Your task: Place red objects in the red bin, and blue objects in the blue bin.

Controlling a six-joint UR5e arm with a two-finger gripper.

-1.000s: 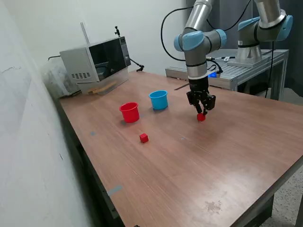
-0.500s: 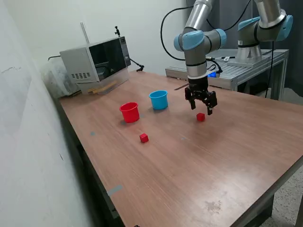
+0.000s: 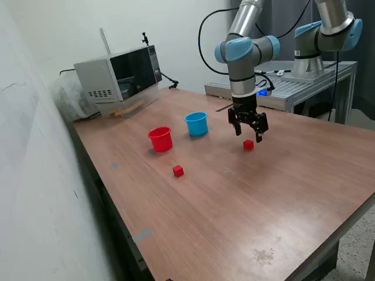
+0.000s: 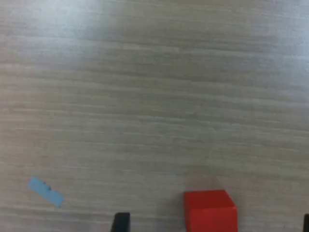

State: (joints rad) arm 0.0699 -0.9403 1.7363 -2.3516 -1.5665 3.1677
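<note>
Two red objects lie on the wooden table: one cube (image 3: 248,144) directly under my gripper (image 3: 248,134), another cube (image 3: 178,170) nearer the front. My gripper hangs just above the first cube, open and empty. In the wrist view that cube (image 4: 210,210) sits between the two dark fingertips (image 4: 120,222), touching neither. The red bin (image 3: 160,139) and the blue bin (image 3: 197,123) stand upright side by side, on the exterior view's left of the gripper. No blue objects are in view.
A microwave (image 3: 117,76) stands at the table's far corner by the wall. A second arm (image 3: 328,32) is mounted on a metal bench (image 3: 319,73) behind. A scrap of blue tape (image 4: 45,191) is stuck on the wood.
The gripper was down around the red cube a second ago. It has opened and risen slightly, leaving the cube on the table.
</note>
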